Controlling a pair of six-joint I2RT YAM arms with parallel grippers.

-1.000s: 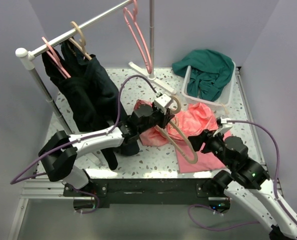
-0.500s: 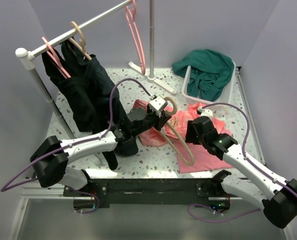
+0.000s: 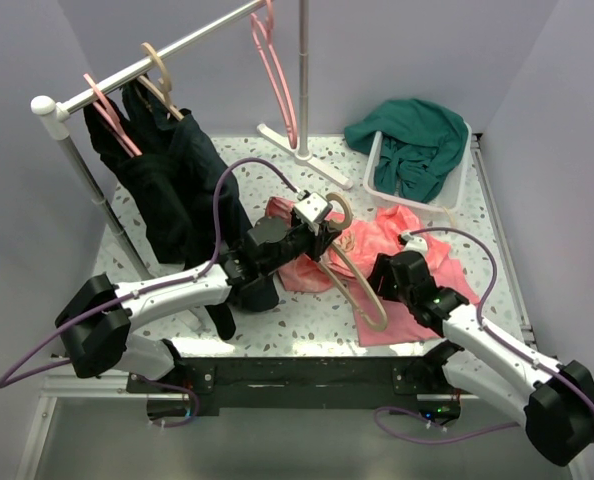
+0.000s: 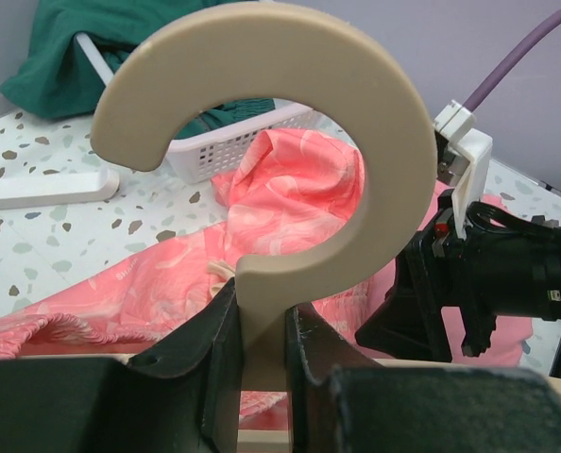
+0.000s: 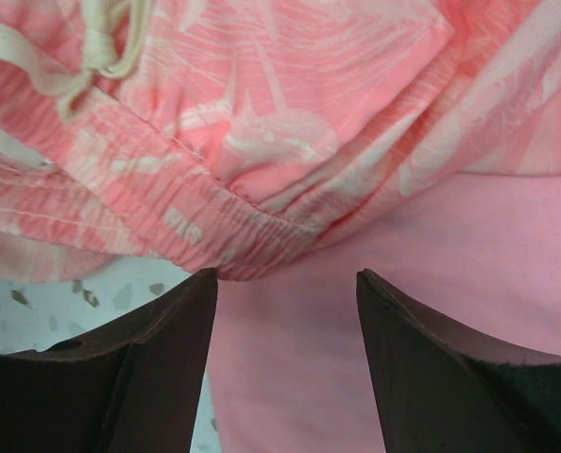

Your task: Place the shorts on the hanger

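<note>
Over the shorts (image 5: 290, 142), right tool (image 5: 285, 283) spread; left tool (image 4: 262, 326) pinches the half-hidden hanger (image 4: 375, 142).

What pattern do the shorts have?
The shorts: pale leaf-like print on salmon pink, clearest in right wrist view.

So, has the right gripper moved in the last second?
Yes. Against the white basket, the right gripper has shifted left, toward the hanger.

Thin printed cloth shorts (image 5: 290, 132), matt smooth plastic-looking hanger (image 4: 290, 142), speckled terrazzo-look table (image 3: 277, 310)
</note>
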